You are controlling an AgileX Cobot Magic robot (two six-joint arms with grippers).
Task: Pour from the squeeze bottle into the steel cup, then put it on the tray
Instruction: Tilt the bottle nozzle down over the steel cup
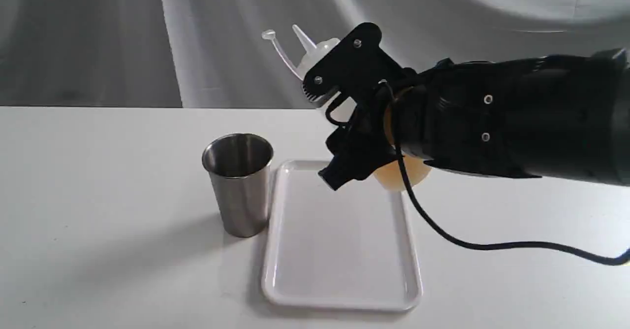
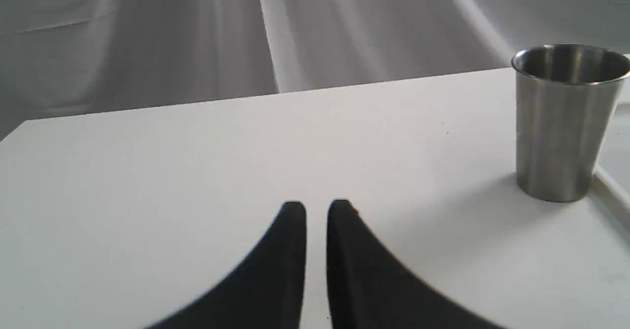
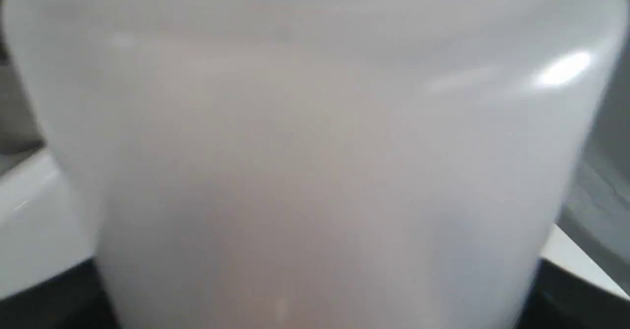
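The right gripper (image 1: 322, 132) is clamped on the squeeze bottle (image 1: 322, 53), its flat black jaws pressing the soft, cloudy plastic body from two sides. The bottle hangs in the air over the far end of the tray (image 1: 339, 250), touching neither tray nor table. It is tilted, with the pointed cone nozzle up and leaning toward the cup's side and the rounded amber-tinted base lower. A thin tether with a small cap curves off beside the nozzle. In the right wrist view the bottle (image 3: 315, 147) fills the frame as a blurred, frosted wall.

The steel cup (image 1: 239, 186) stands upright on the smooth white table (image 1: 98, 196), just beside the tray's left rim. It is brushed metal, tapering to the base, with a dark glossy inside. The tray is flat glossy white plastic with rounded corners and a low lip.

The left gripper (image 2: 316, 208) hovers well above bare table, its matte black jaws nearly together on nothing, with the cup (image 2: 561, 132) off to one side.
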